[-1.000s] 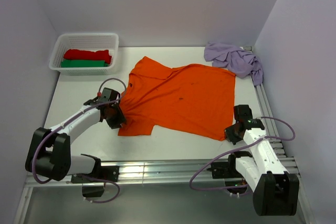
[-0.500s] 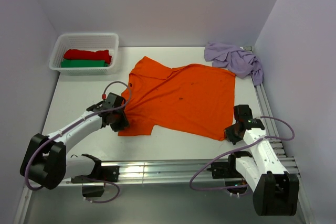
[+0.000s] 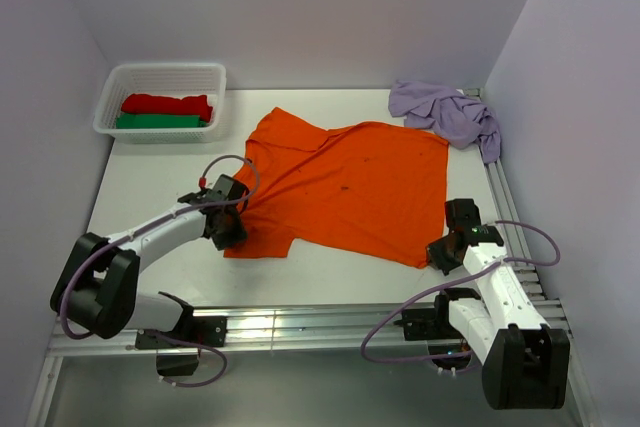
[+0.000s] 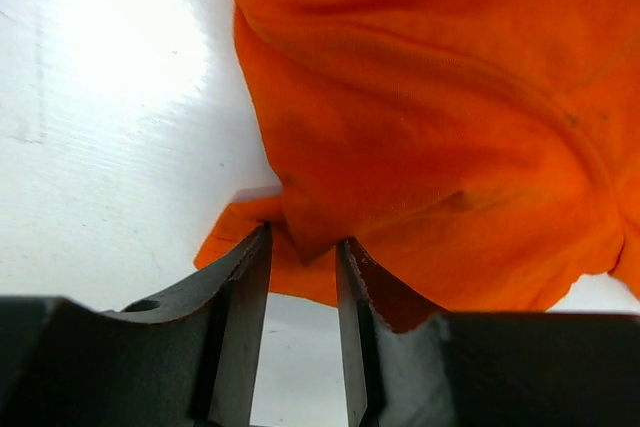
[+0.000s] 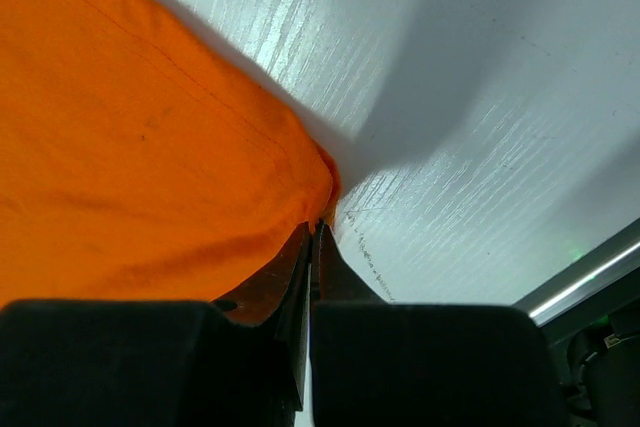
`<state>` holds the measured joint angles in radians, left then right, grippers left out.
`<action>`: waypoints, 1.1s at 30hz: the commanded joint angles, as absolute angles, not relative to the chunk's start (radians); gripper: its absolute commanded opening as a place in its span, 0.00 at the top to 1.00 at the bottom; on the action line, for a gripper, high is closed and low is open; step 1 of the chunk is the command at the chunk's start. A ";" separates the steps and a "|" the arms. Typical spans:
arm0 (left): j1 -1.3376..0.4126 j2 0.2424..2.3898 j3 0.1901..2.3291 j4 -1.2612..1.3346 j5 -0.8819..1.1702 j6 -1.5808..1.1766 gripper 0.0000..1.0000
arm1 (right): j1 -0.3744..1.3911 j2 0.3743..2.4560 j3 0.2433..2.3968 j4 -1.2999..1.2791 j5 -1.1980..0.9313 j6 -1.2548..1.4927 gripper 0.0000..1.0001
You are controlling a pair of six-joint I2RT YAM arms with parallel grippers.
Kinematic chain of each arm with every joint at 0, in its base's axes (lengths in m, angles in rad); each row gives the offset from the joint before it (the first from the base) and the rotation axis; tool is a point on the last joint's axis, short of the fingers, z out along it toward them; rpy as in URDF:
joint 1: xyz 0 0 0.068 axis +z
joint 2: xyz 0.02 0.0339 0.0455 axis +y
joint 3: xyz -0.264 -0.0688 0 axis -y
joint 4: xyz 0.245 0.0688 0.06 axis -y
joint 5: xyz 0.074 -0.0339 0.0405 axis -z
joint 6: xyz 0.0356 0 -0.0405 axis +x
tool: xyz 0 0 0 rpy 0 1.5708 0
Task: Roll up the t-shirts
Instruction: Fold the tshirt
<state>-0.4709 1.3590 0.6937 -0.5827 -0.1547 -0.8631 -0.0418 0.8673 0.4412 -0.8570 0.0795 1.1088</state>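
Orange t-shirt (image 3: 345, 187) lies spread mostly flat across the middle of the desk (image 3: 150, 182), collar end toward the left, hem toward the right, with some wrinkles. Lilac t-shirt (image 3: 445, 112) sits crumpled at the far right corner, well apart from both arms. White basket (image 3: 160, 72) at far left holds a red roll (image 3: 165, 104) and a green roll (image 3: 155, 121).

Left end effector (image 3: 228, 230) is at the near-left sleeve of the orange shirt. In the wrist view its jaws stand narrow, with a bunched fold of orange cloth between their tips, not yet gripped. Cloth lies loose there.

Right end effector (image 3: 440, 252) is at the near-right hem corner. Fingers are pressed fully together, and the corner of the orange cloth tucks in at their tips, so it reads as a pinch on a single thin layer.

Step in hand, by my reading: straightening and laying out the orange shirt, with only the near-right corner held. No fold or roll has started on it.

The next move likely calls for both arms to act together. They should draw the near edge even, then fold the sleeve inward to make a narrower strip before rolling from one end. The cloth is soft and limp, so uneven pull would skew or bunch it. The lilac shirt waits its turn.
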 commanded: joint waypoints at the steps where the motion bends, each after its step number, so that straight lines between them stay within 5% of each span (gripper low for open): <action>1: -0.474 1.359 0.745 -0.612 -0.236 -0.877 0.62 | -0.035 0.871 0.489 -0.844 0.086 1.101 1.00; 6: -0.474 1.384 0.752 -0.583 -0.232 -0.864 0.69 | -0.035 0.877 0.492 -0.839 0.081 1.097 1.00; 14: -0.474 1.394 0.790 -0.598 -0.271 -0.851 1.00 | -0.035 0.887 0.505 -0.841 0.084 1.089 1.00; 33: -0.459 1.373 0.968 -0.695 -0.157 -0.870 1.00 | -0.040 0.900 0.666 -0.913 0.135 1.026 1.00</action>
<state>-0.4694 1.3788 0.9142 -0.6792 -0.1905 -0.8597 -0.0418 0.8913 0.6121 -0.8928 0.0929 1.0428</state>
